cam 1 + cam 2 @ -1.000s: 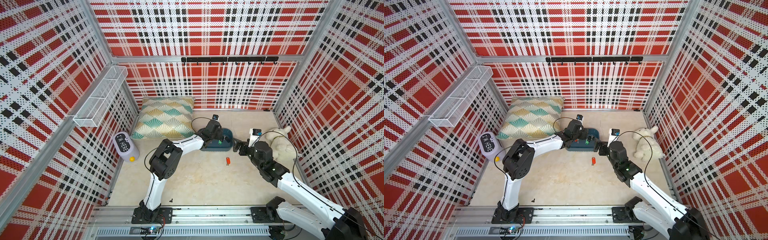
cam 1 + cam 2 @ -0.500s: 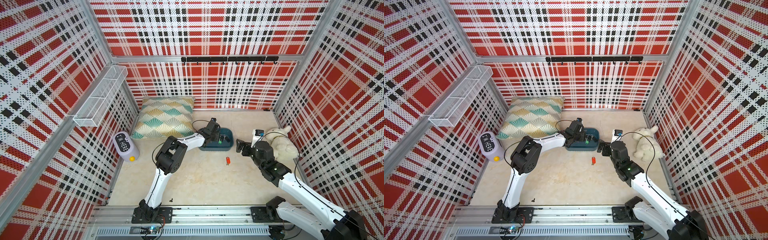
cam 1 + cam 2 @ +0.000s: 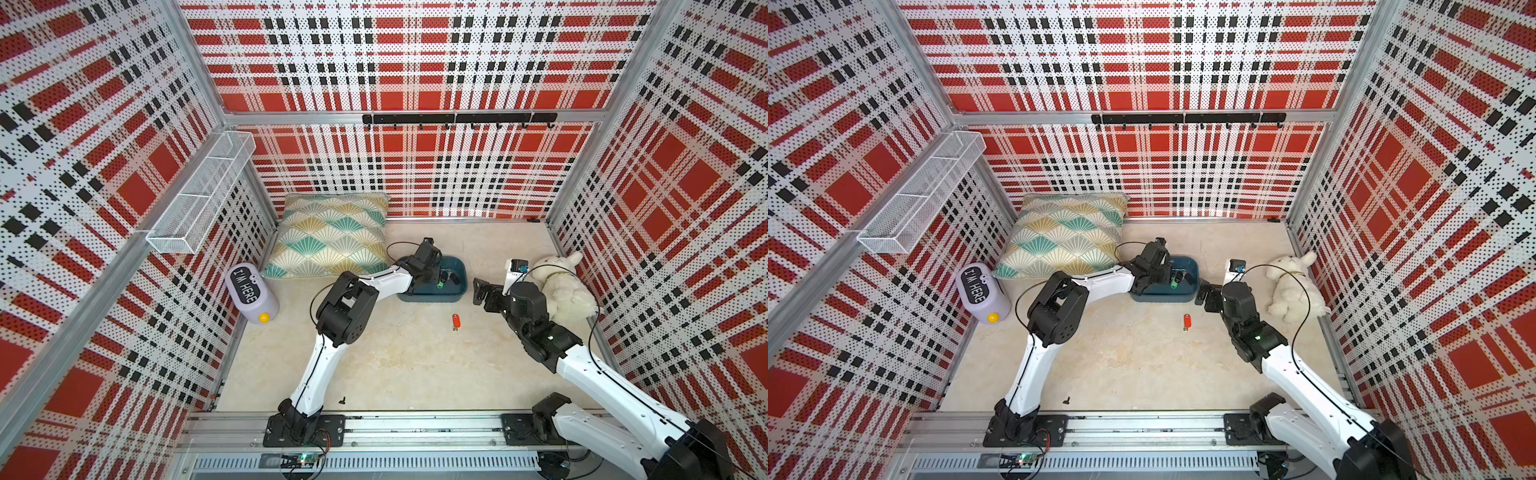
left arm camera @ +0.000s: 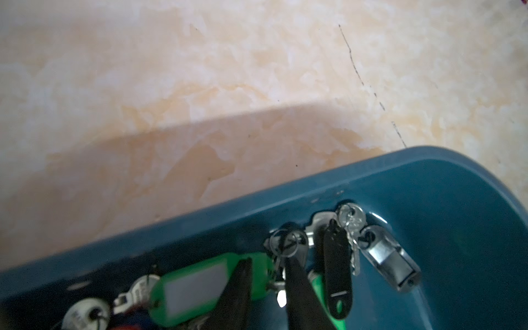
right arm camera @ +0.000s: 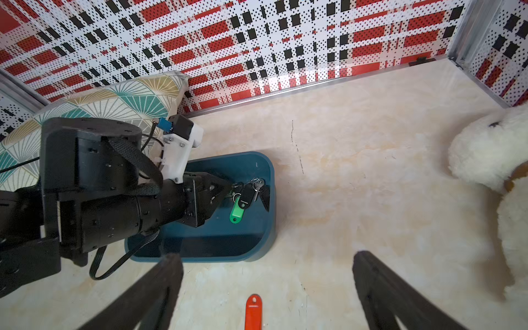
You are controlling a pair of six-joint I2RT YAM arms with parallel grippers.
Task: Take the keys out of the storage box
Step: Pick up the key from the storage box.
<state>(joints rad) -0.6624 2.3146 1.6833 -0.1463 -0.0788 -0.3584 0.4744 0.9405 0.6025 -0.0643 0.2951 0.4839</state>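
Note:
The storage box [image 3: 432,297] [image 3: 1163,297] is a dark teal tub in front of the cushion. It holds keys with a green tag [image 4: 197,288] and a black tag [image 4: 337,271] [image 5: 247,195], plus loose silver keys [image 4: 351,220]. My left gripper [image 4: 268,261] [image 3: 437,277] [image 3: 1171,279] reaches into the box. Its jaws stand narrowly apart around the ring end of the green tag, and I cannot see whether they pinch it. A red-tagged key [image 3: 456,321] [image 3: 1187,321] [image 5: 253,311] lies on the floor outside the box. My right gripper [image 5: 267,257] [image 3: 482,297] hangs open behind and to the right of that key, holding nothing.
A patterned cushion [image 3: 332,237] lies behind the box on the left. A white plush toy [image 3: 561,286] sits beside my right arm. A lilac "I'M HERE" container [image 3: 249,293] stands by the left wall under a wire basket [image 3: 199,199]. A hook rail [image 3: 457,118] crosses the back wall.
The left gripper's jaws have narrowed around the green tag's ring end inside the box, and the left elbow has swung slightly right. The right arm has barely moved.

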